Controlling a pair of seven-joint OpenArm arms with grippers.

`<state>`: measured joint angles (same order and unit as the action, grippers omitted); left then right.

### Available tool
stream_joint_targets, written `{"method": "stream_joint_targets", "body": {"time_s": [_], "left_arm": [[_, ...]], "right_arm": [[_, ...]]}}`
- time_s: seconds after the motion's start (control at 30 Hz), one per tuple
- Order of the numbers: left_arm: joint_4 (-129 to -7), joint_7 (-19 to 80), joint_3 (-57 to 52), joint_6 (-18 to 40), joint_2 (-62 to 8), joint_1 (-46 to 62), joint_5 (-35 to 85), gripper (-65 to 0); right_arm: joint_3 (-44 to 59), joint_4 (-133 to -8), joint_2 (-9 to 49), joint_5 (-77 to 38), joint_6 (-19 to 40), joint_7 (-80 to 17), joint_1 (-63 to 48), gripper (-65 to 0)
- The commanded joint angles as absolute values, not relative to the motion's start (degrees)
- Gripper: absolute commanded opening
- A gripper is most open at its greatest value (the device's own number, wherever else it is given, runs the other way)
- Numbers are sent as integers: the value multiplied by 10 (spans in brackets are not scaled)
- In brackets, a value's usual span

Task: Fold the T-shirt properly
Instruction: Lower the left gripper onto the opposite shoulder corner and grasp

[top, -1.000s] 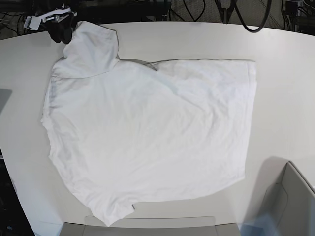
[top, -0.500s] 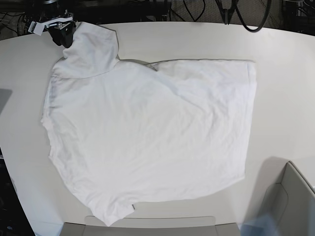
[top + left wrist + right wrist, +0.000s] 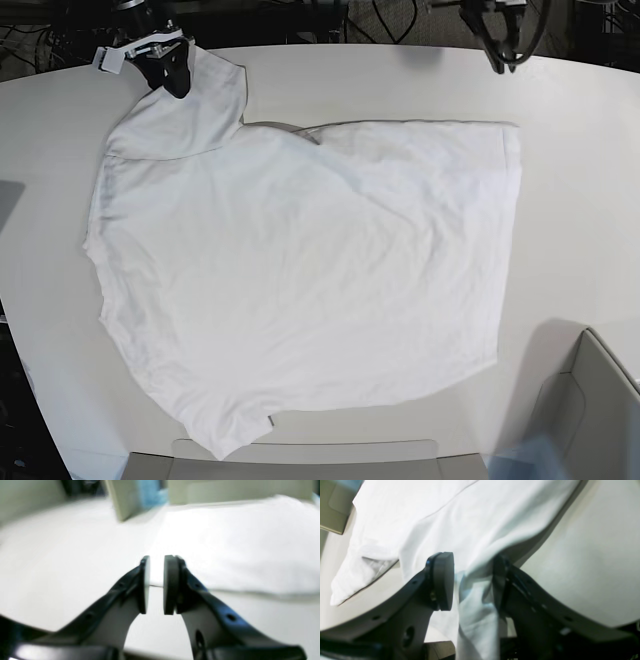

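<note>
The right end effector [image 3: 472, 582] has its two black pads set wide on either side of a bunched fold of the plain white, wrinkled cotton T-shirt [image 3: 300, 270]; the cloth runs up between the pads and touches the right-hand one, while a gap shows beside the left-hand one, so a firm pinch cannot be told. In the base view this end effector [image 3: 170, 75] sits at the tip of the sleeve at the far left corner of the garment. The left end effector [image 3: 156, 585] has its pads parted by a narrow gap with nothing between them; it hangs over bare surface just beside the shirt's edge. From there the T-shirt lies spread flat across the middle of the smooth white bench [image 3: 580, 150]. A pale open box [image 3: 590, 410] stands at the bench's near right corner.
</note>
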<state>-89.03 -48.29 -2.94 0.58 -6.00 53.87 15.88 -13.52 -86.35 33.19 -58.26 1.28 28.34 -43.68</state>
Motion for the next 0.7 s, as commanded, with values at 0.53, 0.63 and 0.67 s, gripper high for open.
{"method": "stream_joint_targets", "body": {"time_s": [0.53,0.63,0.67], "left_arm": [[-964,-30,-36,4,-240,386,521,-513],[-927,-19,-36,4,-244,365,553,-513],[-918,-18,-36,6,-244,361,560,-513]], "right_arm": [[-136,-859,340,-587,0,243,-446,-396],[-136,-859,340,-587,0,243,-446,-396],[-136,-859,340,-587,0,243,-446,-396]]}}
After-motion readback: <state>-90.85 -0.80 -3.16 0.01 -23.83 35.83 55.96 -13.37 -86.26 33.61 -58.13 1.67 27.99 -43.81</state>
